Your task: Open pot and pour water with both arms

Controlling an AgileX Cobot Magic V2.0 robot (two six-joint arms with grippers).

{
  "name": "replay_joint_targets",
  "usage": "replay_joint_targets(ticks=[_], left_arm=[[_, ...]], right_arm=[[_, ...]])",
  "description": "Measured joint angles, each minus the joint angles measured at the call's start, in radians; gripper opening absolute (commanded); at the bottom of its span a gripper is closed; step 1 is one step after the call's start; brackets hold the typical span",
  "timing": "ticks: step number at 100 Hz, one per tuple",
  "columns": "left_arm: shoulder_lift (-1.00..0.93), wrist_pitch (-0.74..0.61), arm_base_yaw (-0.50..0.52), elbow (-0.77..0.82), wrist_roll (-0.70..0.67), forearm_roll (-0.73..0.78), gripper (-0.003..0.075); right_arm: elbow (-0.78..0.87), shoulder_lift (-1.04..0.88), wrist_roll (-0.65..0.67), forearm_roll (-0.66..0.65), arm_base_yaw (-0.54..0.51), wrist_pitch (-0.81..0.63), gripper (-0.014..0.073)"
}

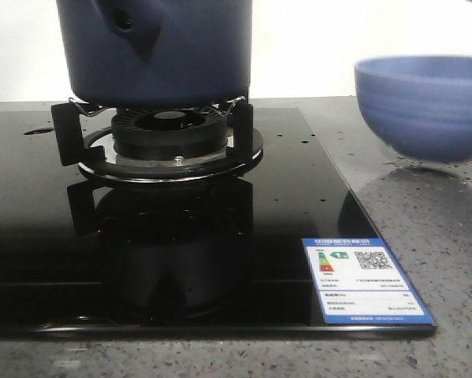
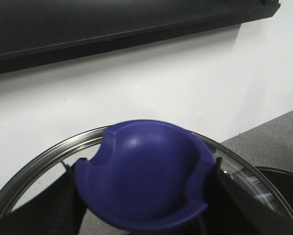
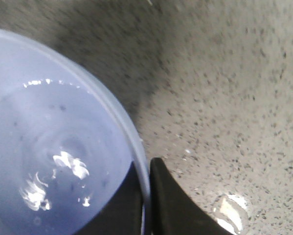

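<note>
The dark navy pot (image 1: 161, 51) stands on the gas burner (image 1: 169, 134), its stub with a round hole (image 1: 125, 20) facing me; its top is cut off by the view's edge. My left gripper (image 2: 144, 196) is shut on the blue knob (image 2: 144, 174) of a glass lid with a steel rim (image 2: 38, 156), held up in front of a white wall. My right gripper (image 3: 147, 196) is shut on the rim of the periwinkle bowl (image 3: 53, 147), which holds water. In the front view the bowl (image 1: 425, 106) hangs just above the counter at the right. Neither gripper shows in the front view.
A black glass hob (image 1: 220, 236) with an energy label sticker (image 1: 366, 279) lies on the grey speckled counter (image 1: 425, 213). Water drops (image 3: 232, 208) sit on the counter below the bowl. A dark hood (image 2: 112, 24) runs above the lid.
</note>
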Motion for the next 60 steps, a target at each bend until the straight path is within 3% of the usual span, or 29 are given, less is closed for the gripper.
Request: replay_joint_targets(ticks=[25, 60], left_arm=[[0.000, 0.000, 0.001, 0.042, 0.000, 0.009, 0.0329], [0.006, 0.000, 0.001, 0.060, 0.000, 0.042, 0.0329]], right_arm=[[-0.225, 0.000, 0.000, 0.024, 0.028, 0.077, -0.0062], [-0.598, 0.090, 0.070, 0.038, 0.198, 0.107, -0.0061]])
